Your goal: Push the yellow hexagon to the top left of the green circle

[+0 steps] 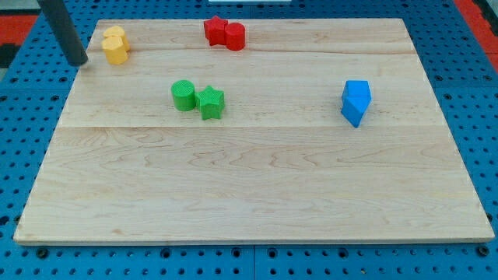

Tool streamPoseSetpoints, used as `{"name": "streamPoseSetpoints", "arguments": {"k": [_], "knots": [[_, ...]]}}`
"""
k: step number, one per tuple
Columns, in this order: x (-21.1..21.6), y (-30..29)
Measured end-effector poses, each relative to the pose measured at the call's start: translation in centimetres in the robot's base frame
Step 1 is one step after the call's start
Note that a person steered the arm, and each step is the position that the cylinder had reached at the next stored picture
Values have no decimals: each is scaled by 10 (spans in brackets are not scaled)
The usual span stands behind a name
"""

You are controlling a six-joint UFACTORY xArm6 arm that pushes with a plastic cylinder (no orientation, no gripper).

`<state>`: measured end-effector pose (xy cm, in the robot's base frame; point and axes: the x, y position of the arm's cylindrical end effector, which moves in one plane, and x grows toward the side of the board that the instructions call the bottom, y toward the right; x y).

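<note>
Single camera view of the wooden bench (257, 187), which rested on a blue perforated base (478, 109). The tool was a straight dark rod with no jaws, so it had nothing to open or close and held nothing. Its lower end, my tip (80, 63), stood at the bench's left edge near the view's top-left corner.

Just to the view's right of my tip, and level with it or slightly higher, lay the yellow blocks (116, 45). They appeared as two pieces pressed together; the yellow hexagon could not be told apart from its neighbour at this size. A narrow strip of bare wood separated my tip from them, so the tool was near but not touching.

Further to the view's right of my tip and lower in the view sat the green circle (183, 95), touching the green star (210, 102) on its right side. The yellow pair therefore lay up and to the left of the green circle, well apart from it.

Well to the right of my tip, near the view's top edge, two red blocks (224, 33) sat in contact; the left one looked star-like and the right one rounded. Farthest from the tool, towards the view's right, stood the blue blocks (356, 102), an angular cluster whose exact shapes could not be made out.
</note>
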<state>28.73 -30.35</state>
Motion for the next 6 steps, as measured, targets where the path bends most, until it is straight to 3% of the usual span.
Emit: {"name": "streamPoseSetpoints", "arguments": {"k": [1,3,4,6], "knots": [[-4,-2],[-62,31],[-61,52],[11,58]]}}
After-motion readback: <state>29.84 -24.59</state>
